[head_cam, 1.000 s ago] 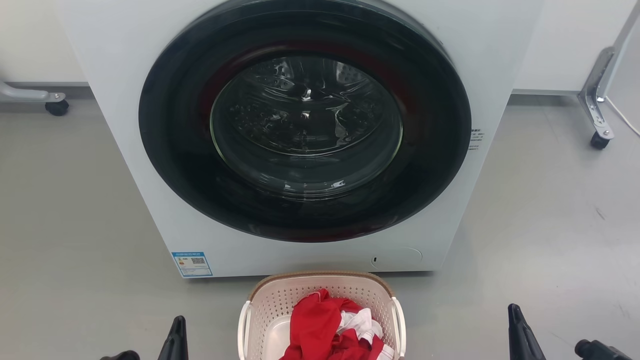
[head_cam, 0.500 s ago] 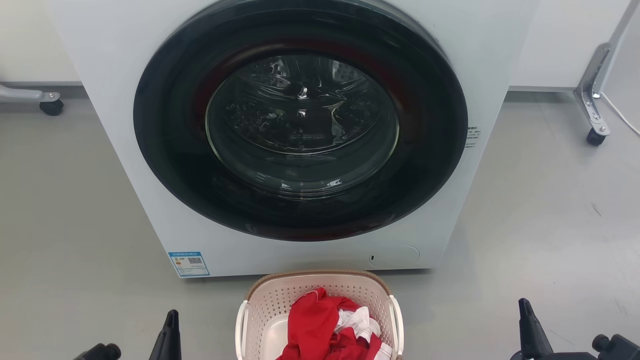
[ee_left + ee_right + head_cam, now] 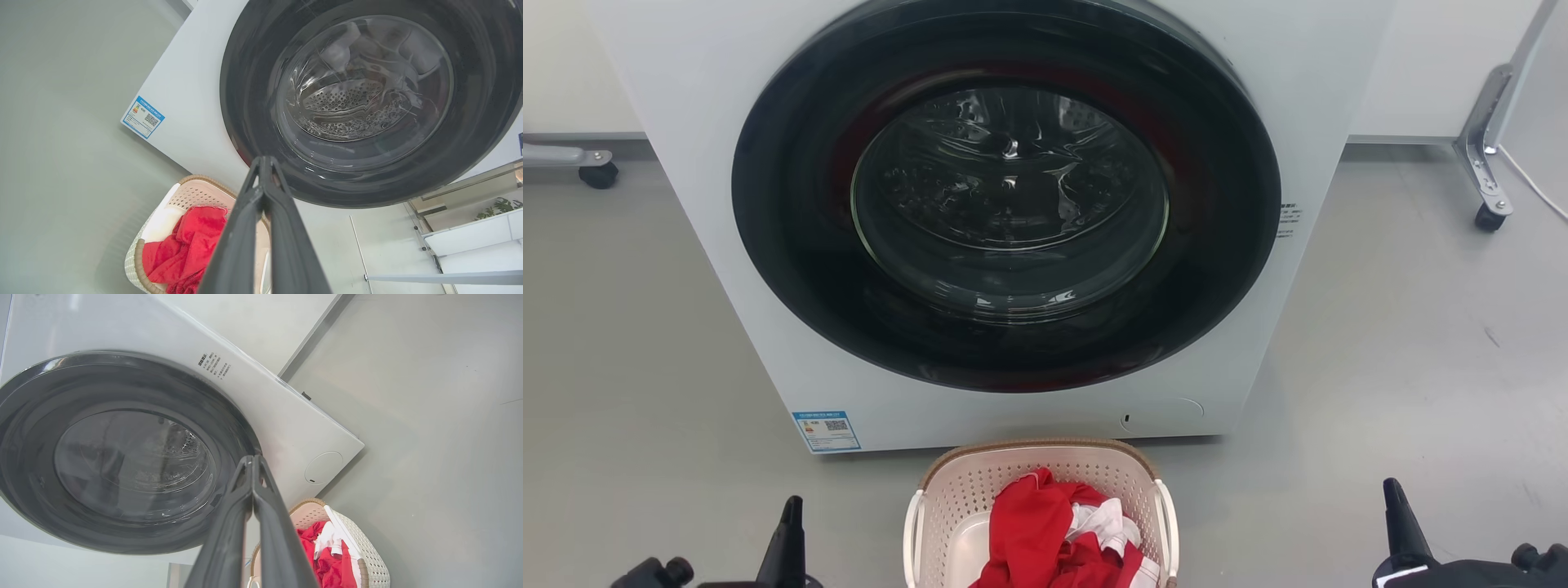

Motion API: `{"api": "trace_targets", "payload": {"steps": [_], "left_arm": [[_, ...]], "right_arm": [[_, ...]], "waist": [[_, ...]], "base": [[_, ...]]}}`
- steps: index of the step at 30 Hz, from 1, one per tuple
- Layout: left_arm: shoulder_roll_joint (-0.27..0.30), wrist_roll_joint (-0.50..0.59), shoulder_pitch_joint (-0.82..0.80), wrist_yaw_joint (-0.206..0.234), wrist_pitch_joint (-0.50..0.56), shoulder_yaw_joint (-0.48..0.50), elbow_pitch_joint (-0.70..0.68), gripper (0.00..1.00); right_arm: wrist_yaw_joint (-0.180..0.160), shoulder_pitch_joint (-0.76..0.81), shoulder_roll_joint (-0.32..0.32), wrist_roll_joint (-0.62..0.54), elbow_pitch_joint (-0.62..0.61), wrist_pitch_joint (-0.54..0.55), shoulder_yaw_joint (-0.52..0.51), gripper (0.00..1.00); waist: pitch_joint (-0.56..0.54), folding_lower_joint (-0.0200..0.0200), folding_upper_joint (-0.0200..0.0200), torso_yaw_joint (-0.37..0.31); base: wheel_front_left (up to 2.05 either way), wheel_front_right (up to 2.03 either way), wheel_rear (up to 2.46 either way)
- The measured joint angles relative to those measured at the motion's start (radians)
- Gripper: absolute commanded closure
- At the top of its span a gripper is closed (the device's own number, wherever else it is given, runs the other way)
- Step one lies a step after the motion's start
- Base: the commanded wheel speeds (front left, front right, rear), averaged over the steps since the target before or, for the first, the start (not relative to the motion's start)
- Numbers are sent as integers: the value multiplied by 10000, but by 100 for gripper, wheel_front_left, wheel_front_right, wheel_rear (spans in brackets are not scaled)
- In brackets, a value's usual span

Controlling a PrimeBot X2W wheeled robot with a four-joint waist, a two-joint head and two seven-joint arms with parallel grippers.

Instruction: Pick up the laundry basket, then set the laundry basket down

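The laundry basket (image 3: 980,488) sat on the floor just before the washer (image 3: 1307,90), long axis apparently running parallel to its front, handles facing both grippers. The left gripper (image 3: 789,527) stood nearer than the right gripper (image 3: 1396,514), both with jaws pressed together.

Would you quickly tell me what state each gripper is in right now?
The left gripper is closed, holding nothing, apart from the laundry basket.
The right gripper is closed, holding nothing.

The left gripper (image 3: 789,523) and the right gripper (image 3: 1396,510) each stand farther out from the laundry basket (image 3: 1037,448) than before.
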Motion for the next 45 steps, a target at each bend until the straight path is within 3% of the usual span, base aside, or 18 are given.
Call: {"api": "trace_targets", "payload": {"steps": [41,45], "left_arm": [[-242,-5812,-1099,-1057,1459,1348,685,100],[-268,-6046,-1173,-1127,1501,1365,694,100]], "right_arm": [[1039,-1056,125,5524,1064,1436,-1611,100],[1070,-1161,125,5632,1089,1484,-1653,100]], "waist": [[145,0,0,-271],[147,0,0,-275]], "base": [[0,0,0],[0,0,0]]}}
